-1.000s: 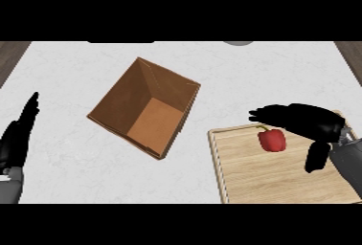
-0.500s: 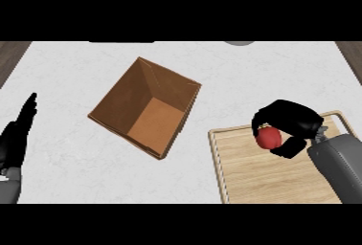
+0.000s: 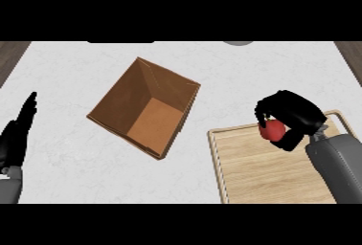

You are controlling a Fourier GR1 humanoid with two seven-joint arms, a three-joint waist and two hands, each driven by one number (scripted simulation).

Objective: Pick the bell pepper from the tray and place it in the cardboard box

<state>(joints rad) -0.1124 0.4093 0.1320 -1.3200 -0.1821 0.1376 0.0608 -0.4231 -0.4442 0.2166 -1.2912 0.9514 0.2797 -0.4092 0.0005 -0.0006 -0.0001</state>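
the right hand (image 3: pixel 291 116) sits at the right of the frame, over the upper end of the wooden tray (image 3: pixel 247 167). its black fingers are curled round the red bell pepper (image 3: pixel 270 131), with the fingers arching over the top and left of it and the thumb side coming down along its right. most of the pepper shows between them; the rest is hidden by the hand. whether the pepper touches the tray or is lifted off it cannot be told from this view. the grey forearm runs from the hand down to the lower right corner of the frame.

the cardboard box (image 3: pixel 145 113) lies in the middle of the frame, left of the tray and apart from it, turned at an angle with its open side up and its brown inside bottom showing. it stands on the white marbled counter (image 3: pixel 78 67).

the left hand (image 3: pixel 16 139) rests at the left edge of the frame, fingers straight and pointing up, holding nothing, well apart from the box.
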